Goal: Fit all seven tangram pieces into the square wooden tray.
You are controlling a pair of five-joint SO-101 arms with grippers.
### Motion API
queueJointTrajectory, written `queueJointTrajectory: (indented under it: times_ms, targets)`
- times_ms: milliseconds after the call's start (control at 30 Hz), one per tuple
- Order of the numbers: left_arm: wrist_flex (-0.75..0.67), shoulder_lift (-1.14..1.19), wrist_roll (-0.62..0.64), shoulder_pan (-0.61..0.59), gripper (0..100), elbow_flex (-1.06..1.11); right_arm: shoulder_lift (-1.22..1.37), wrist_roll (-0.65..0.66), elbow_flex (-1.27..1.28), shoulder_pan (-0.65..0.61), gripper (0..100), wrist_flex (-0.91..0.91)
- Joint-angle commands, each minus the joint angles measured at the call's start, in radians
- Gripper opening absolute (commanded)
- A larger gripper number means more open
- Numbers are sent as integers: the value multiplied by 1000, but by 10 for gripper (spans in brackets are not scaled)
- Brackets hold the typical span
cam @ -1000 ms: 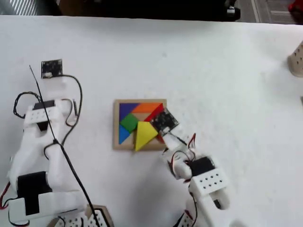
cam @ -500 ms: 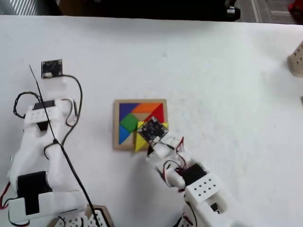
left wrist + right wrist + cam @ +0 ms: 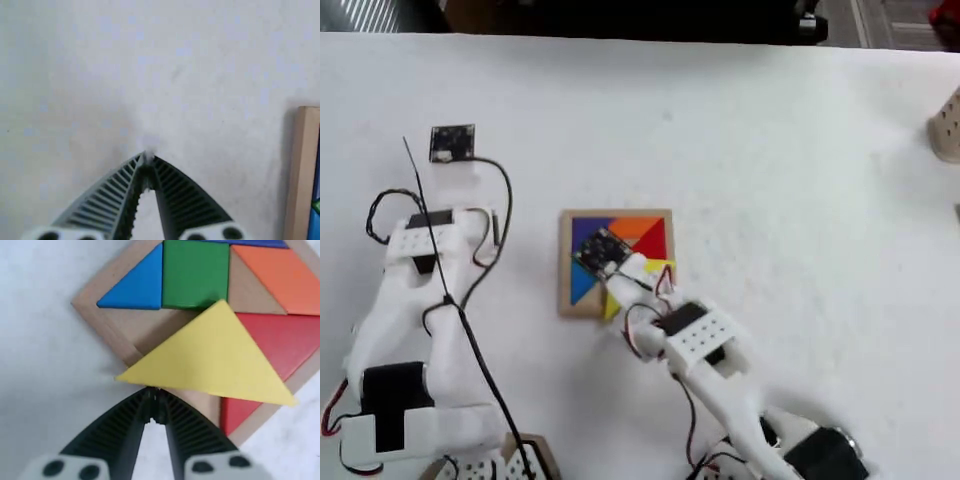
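Observation:
The square wooden tray holds a blue triangle, a green square, an orange piece and a red triangle. A large yellow triangle lies askew, resting over the tray's rim and part of the red triangle. My right gripper is shut, its tips against the yellow triangle's long edge just outside the rim. From above, the right arm stretches over the tray. My left gripper is shut over bare table, the tray's edge off to its side.
The left arm and its black cables stand on the white table to the left of the tray. A small beige object sits at the far right edge. Bare wood shows between the green square and the red triangle.
The right arm has swung left across the tray, from its right edge to over its middle. The left arm's wrist has shifted slightly right.

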Motion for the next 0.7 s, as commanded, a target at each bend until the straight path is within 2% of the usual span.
queueJointTrajectory:
  times_ms: [0, 667]
  targets:
    - [3, -5, -9, 38, 22, -35, 56, -11, -95, 16, 18, -10]
    - [3, -5, -12, 36, 23, -35, 176, -12, -279, -24, 18, -16]
